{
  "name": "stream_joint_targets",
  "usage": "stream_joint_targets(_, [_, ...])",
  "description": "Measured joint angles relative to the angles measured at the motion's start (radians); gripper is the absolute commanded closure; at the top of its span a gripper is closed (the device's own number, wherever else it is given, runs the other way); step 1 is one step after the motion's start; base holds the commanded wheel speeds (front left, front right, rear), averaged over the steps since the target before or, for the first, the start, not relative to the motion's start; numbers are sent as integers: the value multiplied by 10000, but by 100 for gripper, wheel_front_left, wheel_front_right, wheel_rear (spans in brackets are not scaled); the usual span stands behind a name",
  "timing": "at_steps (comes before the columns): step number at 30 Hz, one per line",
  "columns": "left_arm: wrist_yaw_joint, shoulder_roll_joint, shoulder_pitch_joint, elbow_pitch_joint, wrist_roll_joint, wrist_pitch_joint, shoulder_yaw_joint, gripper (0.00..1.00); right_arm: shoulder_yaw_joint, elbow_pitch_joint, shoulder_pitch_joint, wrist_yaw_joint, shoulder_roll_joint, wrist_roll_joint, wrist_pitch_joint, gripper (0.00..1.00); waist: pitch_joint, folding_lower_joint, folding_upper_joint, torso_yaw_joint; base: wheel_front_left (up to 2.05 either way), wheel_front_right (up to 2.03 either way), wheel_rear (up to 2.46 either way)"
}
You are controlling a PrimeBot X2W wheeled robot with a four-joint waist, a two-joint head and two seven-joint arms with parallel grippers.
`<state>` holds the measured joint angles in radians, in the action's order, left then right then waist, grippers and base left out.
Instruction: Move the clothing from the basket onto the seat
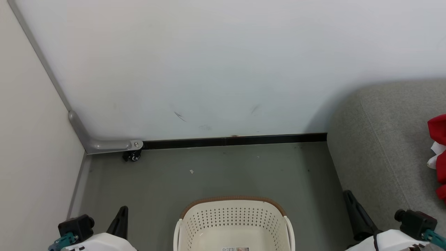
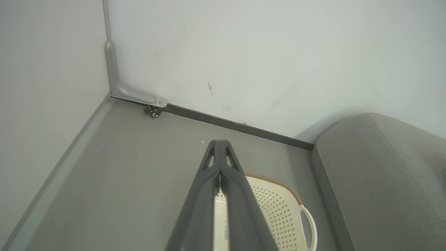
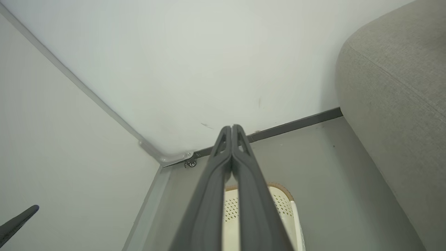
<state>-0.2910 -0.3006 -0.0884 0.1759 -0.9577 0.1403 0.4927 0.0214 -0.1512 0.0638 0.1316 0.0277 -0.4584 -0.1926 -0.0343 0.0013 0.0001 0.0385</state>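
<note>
The cream basket (image 1: pixel 234 223) with a brown rim stands on the grey floor at the bottom middle of the head view; the part of its inside that shows holds no cloth. Red clothing (image 1: pixel 438 150) with white trim lies on the grey seat (image 1: pixel 379 146) at the right edge. My left gripper (image 1: pixel 122 213) is at the lower left, left of the basket, shut with nothing in it. My right gripper (image 1: pixel 348 195) is at the lower right, between basket and seat, shut and holding nothing. In the wrist views the left gripper (image 2: pixel 218 142) and the right gripper (image 3: pixel 231 127) each show fingers pressed together above the basket (image 2: pixel 275 205) (image 3: pixel 278 205).
A white wall with a black baseboard (image 1: pixel 233 141) closes the far side. A second wall panel stands on the left, with a grey bracket and small caster (image 1: pixel 132 156) in the corner. Open grey floor (image 1: pixel 223 170) lies between basket and wall.
</note>
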Motion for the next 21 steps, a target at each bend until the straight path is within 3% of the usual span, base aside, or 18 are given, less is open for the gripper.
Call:
stream_joint_targets(15, [729,453,149,6,-1289,-430,-984,100,-182,-111,-49,0,63,-2205,533,100,-20,130,0,-91,0,0,0])
stream_joint_targets(21, [1066,593,177,27,-1814,-604,-1373,100,-259,-169,-104,0,121,-3124,708,100,-42,158,0,-119,0,0,0])
